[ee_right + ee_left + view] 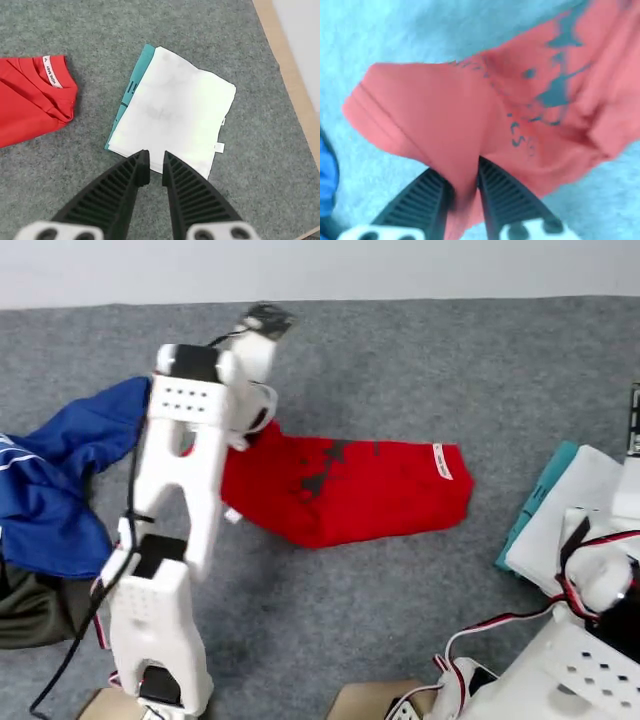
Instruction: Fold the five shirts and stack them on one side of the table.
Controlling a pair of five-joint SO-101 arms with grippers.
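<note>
Left gripper (pixel 462 172) is clamping a pinch of the red shirt (pixel 445 110) at the end nearest the blue shirt (pixel 60 480). Fabric is bunching between the jaws and tenting up off the counter (pixel 450 370). Red shirt is lying mid-counter, looking already narrowed lengthwise, with its collar-tag end pointing toward the stack. Right gripper (pixel 155 156) is hovering over an edge of the white shirt (pixel 175 110), jaws almost together, gripping nothing. White one is sitting folded on a teal shirt (pixel 127 95) at the right side. So I'm reading two as stacked, red in progress, and blue plus a dark shirt (pixel 30 610) under it waiting at the left. Step in hand, my guess: folding the held end over toward the collar. Doing it well means lifting just enough that the held end is clearing the cloth below, then carrying it straight along the shirt's long axis, not diagonally, so the edges are lining up. The collar end shouldn't be dragging; the right arm could be pinning it. This is a single-point pinch, so the far corner is likely sagging. I'd be going slow and laying it flat before letting go. Risk: snagging the blue shirt lying near.
</note>
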